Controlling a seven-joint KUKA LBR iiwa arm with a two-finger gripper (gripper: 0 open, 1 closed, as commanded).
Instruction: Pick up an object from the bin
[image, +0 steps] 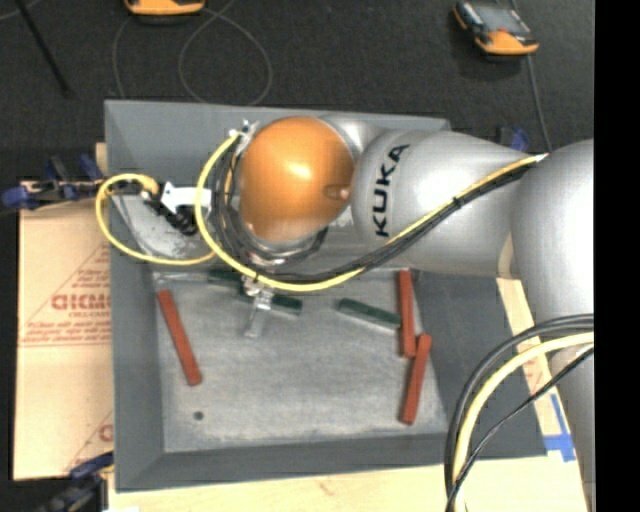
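**End effector low over a dark green stick near the bin's middle**

The end effector (257, 305) hangs low in the grey metal bin (300, 440), straight beneath the orange cover (290, 180) on the wrist. Its tip meets a dark green stick (286, 304) lying flat on the floor, left of centre and about midway between the back and front walls. Being nearest, that stick is the likely pick, though this is only a judgement, since nothing shows it gripped.

The other pieces lie flat and spread out, which leaves room to come down. A long red stick (180, 338) lies to the left and a second green stick (367, 314) to the right. Beyond that are an upper red stick (405, 312) and a lower red stick (414, 378), which touch.

The cover and the yellow cable (215, 235) hide most of the end effector, so I cannot tell whether it is apart or together. The dark green stick's left end runs under the wrist — the dark piece beyond may be the same stick or another. The arm hides the floor at the back.
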